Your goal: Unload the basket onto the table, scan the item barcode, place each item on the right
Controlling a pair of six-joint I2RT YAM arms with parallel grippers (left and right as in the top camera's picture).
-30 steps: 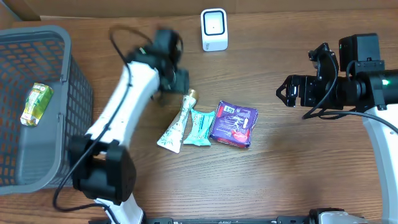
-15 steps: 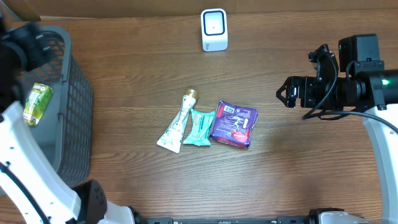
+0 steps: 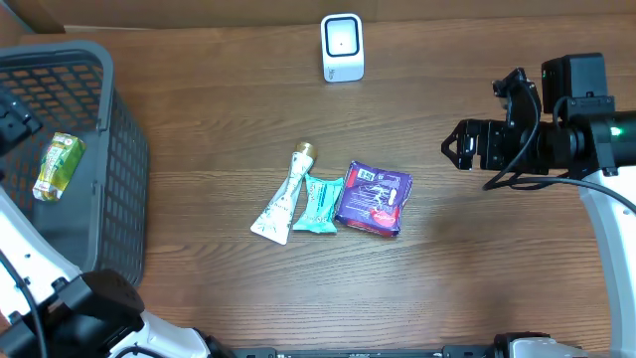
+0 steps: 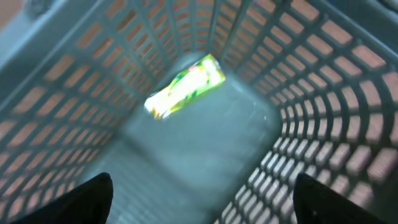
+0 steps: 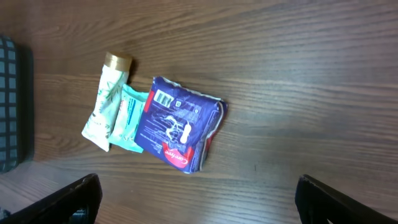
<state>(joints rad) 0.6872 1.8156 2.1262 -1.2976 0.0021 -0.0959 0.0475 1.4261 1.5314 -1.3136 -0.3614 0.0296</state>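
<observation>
Wood table (image 3: 477, 259); L gripper (image 4: 202, 198) apart over basket (image 4: 323, 87) w/ yellow pack (image 4: 186, 87); R gripper (image 5: 199, 198) apart, empty.

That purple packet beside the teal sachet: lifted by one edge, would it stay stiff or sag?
Probably sags: the purple packet looks like soft film, creased and puffed at one edge. Its glossy wrapper may be slippery. Lying flat, it should slide rather than roll if pushed, likely nudging the teal sachet against it.
</observation>
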